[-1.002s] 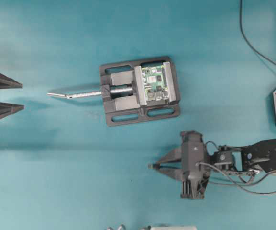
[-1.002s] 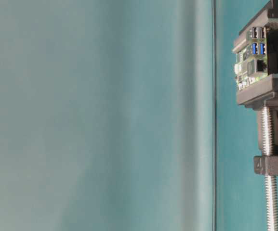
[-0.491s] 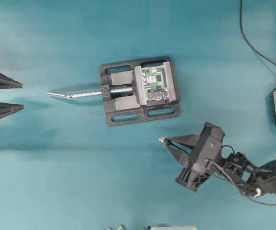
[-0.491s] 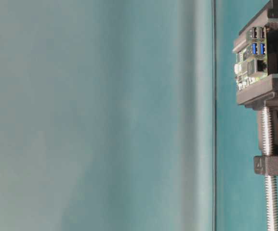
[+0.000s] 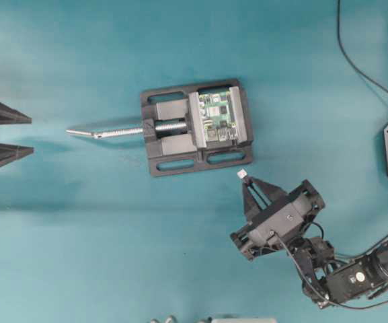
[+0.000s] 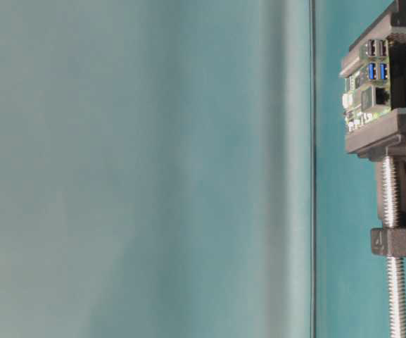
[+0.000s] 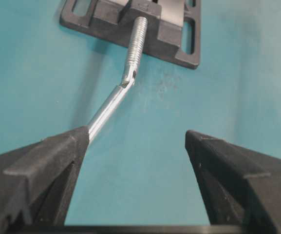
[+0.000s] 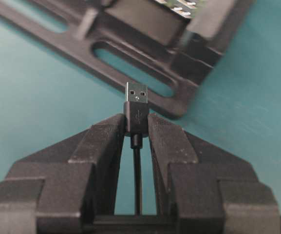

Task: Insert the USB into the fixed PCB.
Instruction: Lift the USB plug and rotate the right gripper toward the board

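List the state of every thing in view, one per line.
USB plug: pinched between the right gripper's fingers, metal tip pointing at the vise, not inserted.
Right gripper: shut on the plug.
Left gripper: open, holding nothing.
PCB: clamped in the vise, ports unoccupied.
Vise: closed on the board, screw handle sticking out.

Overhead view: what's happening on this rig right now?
The right tool is clamped on a USB plug, metal tip forward, just short of the black vise holding the green circuit board. The plug isn't inserted yet. The left tool sits open at the left edge, facing the vise's screw rod.
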Available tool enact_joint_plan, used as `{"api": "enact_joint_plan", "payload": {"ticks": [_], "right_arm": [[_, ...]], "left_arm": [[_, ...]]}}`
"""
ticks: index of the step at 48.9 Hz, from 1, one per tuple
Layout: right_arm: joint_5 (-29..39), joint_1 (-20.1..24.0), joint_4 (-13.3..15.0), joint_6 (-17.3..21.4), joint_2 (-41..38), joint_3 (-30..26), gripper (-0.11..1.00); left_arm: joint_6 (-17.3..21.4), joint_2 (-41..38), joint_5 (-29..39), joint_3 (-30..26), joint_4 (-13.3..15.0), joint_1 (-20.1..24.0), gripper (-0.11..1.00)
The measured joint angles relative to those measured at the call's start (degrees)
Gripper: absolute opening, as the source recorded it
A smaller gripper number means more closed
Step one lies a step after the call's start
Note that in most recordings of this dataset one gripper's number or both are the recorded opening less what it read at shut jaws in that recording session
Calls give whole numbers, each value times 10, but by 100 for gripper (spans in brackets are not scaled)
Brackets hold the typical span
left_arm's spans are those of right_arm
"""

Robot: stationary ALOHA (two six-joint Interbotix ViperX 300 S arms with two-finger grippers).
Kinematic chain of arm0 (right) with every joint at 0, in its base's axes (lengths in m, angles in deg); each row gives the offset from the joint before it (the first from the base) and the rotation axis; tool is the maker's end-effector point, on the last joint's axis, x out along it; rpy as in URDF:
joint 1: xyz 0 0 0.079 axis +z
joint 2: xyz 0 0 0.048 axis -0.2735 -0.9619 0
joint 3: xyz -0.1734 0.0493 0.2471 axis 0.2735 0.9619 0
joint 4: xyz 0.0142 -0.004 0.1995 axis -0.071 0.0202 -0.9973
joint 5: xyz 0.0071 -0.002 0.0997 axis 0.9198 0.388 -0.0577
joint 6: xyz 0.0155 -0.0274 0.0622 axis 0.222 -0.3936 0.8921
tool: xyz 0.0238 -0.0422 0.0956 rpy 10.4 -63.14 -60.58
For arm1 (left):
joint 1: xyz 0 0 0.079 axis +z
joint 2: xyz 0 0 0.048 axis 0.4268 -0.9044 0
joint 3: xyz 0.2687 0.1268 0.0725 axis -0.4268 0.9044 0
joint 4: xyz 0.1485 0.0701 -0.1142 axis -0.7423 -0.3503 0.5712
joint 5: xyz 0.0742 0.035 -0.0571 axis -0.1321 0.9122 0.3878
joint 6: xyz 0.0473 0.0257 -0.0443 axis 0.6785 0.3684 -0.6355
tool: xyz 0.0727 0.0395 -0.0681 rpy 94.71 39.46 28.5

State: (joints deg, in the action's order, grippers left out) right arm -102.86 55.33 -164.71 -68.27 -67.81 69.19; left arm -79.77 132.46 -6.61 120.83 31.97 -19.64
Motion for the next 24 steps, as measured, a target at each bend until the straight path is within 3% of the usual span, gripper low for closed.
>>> {"api": "enact_joint_plan", "payload": {"ticks": [10,17,24], "right_arm": [[-19,-10,-36,-1,-13,-12,21],[-35,-13,-40,5,-22,-15,21],[-37,-16,-40,35,-31,-22,21]], "left_arm": [[0,1,0,-1,0,0,95],[0,0,0,0,0,0,95],[0,0,0,0,0,0,95]]}}
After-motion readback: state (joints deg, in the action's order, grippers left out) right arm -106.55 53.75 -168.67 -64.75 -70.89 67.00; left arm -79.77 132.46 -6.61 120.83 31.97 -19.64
